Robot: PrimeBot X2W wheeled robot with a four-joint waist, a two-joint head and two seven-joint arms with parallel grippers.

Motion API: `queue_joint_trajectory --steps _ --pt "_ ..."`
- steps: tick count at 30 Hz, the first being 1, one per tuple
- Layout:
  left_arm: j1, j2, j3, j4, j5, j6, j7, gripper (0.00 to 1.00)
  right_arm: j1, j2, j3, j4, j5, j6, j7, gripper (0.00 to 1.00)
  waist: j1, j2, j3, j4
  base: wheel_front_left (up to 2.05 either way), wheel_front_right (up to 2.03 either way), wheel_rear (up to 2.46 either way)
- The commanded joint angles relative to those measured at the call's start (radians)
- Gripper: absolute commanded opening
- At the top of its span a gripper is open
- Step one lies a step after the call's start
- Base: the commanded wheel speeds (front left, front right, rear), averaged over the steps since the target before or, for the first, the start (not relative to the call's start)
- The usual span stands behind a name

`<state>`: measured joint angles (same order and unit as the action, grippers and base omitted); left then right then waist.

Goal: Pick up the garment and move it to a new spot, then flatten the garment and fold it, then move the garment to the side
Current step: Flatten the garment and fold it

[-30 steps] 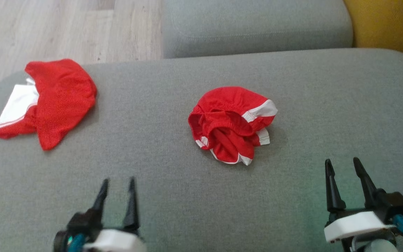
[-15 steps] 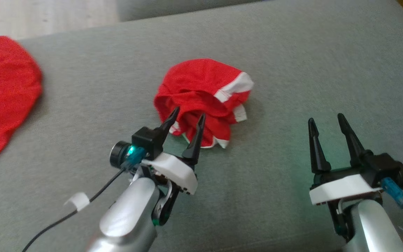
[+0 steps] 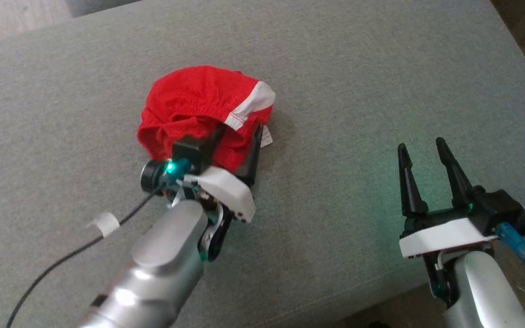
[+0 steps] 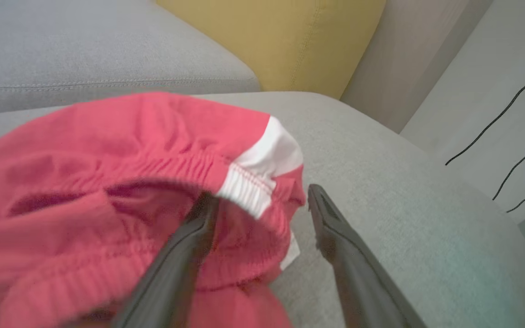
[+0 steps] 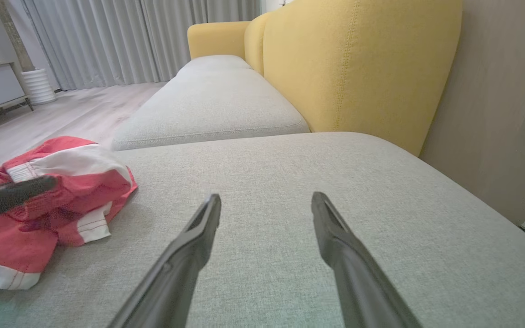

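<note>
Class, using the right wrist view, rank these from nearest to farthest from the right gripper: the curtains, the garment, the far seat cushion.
1. The garment, low on the left, beside the right gripper.
2. The far seat cushion, straight ahead, further back.
3. The curtains, across the room, top left.

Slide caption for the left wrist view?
Open left gripper straddling the white-trimmed edge of the crumpled red garment on a grey sofa cushion.

Grey sofa (image 5: 335,173), yellow backrest (image 5: 358,68), wood floor (image 5: 75,109), grey curtains (image 5: 130,36)
</note>
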<state>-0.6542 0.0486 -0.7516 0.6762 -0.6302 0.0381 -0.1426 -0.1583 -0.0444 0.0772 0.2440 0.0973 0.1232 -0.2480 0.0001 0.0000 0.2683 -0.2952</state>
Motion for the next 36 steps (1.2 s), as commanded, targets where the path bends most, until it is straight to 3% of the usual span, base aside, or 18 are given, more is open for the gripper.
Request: queue_joint_trajectory --steps 1,2,3,4,5,6,19,22,25,32,36 --pt "-0.058 0.002 0.014 -0.023 -0.022 0.001 -0.019 1.00 -0.033 -0.006 0.020 -0.033 0.008 0.008 -0.014 1.00 -0.0001 0.0000 0.003 -0.004 0.00 0.00 0.00" --pt "-0.068 0.002 0.008 -0.022 -0.034 0.003 -0.027 1.00 -0.032 -0.006 0.019 -0.032 0.009 0.008 -0.014 1.00 -0.0001 0.0000 0.003 -0.004 0.00 0.00 0.00" --pt "-0.078 0.002 0.000 -0.022 -0.044 0.007 -0.035 0.83 -0.030 -0.006 0.018 -0.032 0.009 0.008 -0.014 1.00 -0.0001 0.0000 0.002 -0.004 0.00 0.00 0.00" --pt "-0.086 0.002 -0.006 -0.024 -0.052 0.011 -0.045 0.58 -0.029 -0.006 0.017 -0.031 0.009 0.008 -0.014 1.00 -0.0001 0.0000 0.000 -0.003 0.00 0.00 0.00" --pt "-0.094 0.002 -0.014 -0.029 -0.060 0.017 -0.055 0.11 -0.028 -0.006 0.016 -0.031 0.009 0.008 -0.014 1.00 -0.0001 0.0000 -0.002 -0.002 0.00 0.00 0.00" --pt "-0.100 0.002 -0.021 -0.037 -0.067 0.023 -0.065 0.00 -0.028 -0.006 0.014 -0.030 0.010 0.008 -0.014 1.00 -0.0001 0.0000 -0.004 0.000 0.00 0.00 0.00" --pt "-0.151 0.002 -0.118 -0.221 -0.071 0.028 -0.115 0.00 -0.005 -0.006 -0.025 -0.025 -0.004 0.008 -0.014 1.00 -0.0001 0.0000 -0.080 0.095 0.00 0.00 0.00" --pt "-0.110 0.026 -0.123 -0.265 -0.074 0.030 -0.114 0.00 0.010 -0.006 -0.046 -0.025 -0.010 0.008 -0.014 1.00 -0.0001 0.0000 -0.104 0.132 0.00 0.00 0.00" --pt "-0.044 0.095 -0.124 -0.320 -0.082 0.048 -0.093 0.00 0.026 -0.006 -0.063 -0.027 -0.014 0.008 -0.014 1.00 -0.0001 0.0000 -0.124 0.164 0.00 0.00 0.00" --pt "0.171 0.326 -0.084 -0.438 -0.125 0.125 -0.043 0.00 0.063 -0.006 -0.084 -0.027 -0.018 0.008 -0.014 1.00 -0.0001 0.0000 -0.159 0.220 0.00 0.00 0.00" --pt "0.275 0.408 -0.058 -0.449 -0.165 0.152 -0.033 0.00 0.074 -0.006 -0.085 -0.025 -0.022 0.008 -0.014 1.00 -0.0001 0.0000 -0.170 0.236 0.00 0.00 0.00"
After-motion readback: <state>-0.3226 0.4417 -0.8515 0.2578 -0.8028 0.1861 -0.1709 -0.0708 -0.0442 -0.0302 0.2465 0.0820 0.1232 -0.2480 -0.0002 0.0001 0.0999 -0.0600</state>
